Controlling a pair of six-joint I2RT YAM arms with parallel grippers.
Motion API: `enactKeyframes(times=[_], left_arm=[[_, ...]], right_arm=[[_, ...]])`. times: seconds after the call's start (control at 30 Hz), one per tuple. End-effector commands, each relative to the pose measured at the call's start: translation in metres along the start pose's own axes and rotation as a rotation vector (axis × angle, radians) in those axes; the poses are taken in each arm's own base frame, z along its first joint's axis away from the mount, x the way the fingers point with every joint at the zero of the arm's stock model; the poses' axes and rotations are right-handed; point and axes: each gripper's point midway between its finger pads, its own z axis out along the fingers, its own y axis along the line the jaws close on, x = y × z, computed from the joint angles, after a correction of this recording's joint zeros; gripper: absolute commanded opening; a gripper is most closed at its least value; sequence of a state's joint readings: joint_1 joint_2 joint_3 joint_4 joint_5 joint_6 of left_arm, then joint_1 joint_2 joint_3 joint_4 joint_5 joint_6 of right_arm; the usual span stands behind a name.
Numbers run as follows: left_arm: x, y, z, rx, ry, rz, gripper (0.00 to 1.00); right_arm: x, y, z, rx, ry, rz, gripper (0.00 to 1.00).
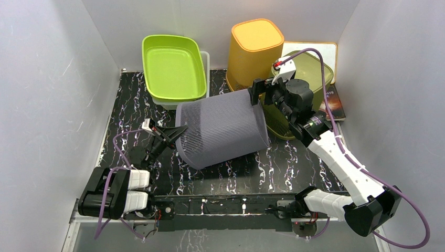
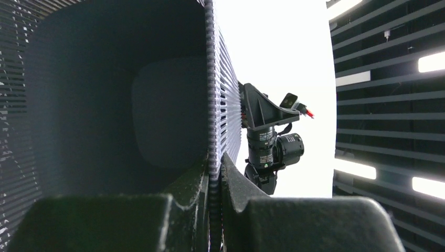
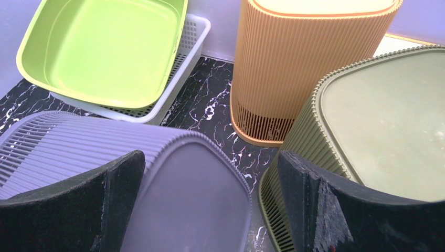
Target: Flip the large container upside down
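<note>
Left gripper [image 1: 176, 131]: pressed together on the rim of the large grey ribbed plastic container [image 1: 220, 131]; in the left wrist view, rim wall clamped between the two fingers, one inside the mouth, one outside.

Right gripper [image 1: 257, 93]: spread wide, holding nothing. Hovers at the upper right end of the container, over its closed base. Contact with the base not confirmable from any view.

Container position: centre of frame in the top view, on its side over the black marbled table [image 1: 294, 163]. Mouth toward lower left, base toward upper right. Cannot tell whether the lower wall rests on the table or hangs just above it.

Surroundings: orange ribbed plastic bin [image 1: 256, 50] just beyond the base, at upper centre. Olive green ribbed bin [image 1: 315, 65] at upper right, behind the right wrist. Lime green shallow tray [image 1: 173, 65] at upper left, seated in a white slotted basket [image 3: 191, 39].

Step in hand, as judged: mid-flip, roughly halfway, neither upright nor inverted.

Next move, as judged: rotate further about the pinched rim so the mouth goes down to the table and the base comes up. Calls for a steady push or guide from the right side and a firm rim grip. Risks: rim slipping out of the pinch; base swinging into the orange or olive bin, both close.
</note>
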State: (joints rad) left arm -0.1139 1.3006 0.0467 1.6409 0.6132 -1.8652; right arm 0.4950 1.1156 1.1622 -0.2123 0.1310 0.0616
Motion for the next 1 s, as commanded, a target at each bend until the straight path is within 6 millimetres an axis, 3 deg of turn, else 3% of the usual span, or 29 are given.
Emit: enactKeyframes(times=[0.0,0.17,0.3,0.73,0.97], left_arm=[[0.01,0.02,-0.018,-0.025,0.054,0.106,0.05],[0.004,0.032,-0.024,-0.066,0.044,0.12,0.37],[-0.002,0.038,-0.028,-0.089,0.037,0.121,0.51],[-0.016,0.06,-0.036,-0.166,0.021,0.116,0.6],[-0.021,0.058,-0.032,-0.157,0.021,0.122,0.61]], right_arm=[[-0.01,-0.001,0.001,-0.001,-0.049,0.012,0.98],[-0.007,-0.001,0.003,-0.004,-0.043,0.014,0.98],[-0.006,0.0,0.004,-0.01,-0.04,0.017,0.98],[-0.005,0.003,0.007,-0.03,-0.039,0.02,0.98],[-0.005,0.004,0.01,-0.036,-0.038,0.022,0.98]])
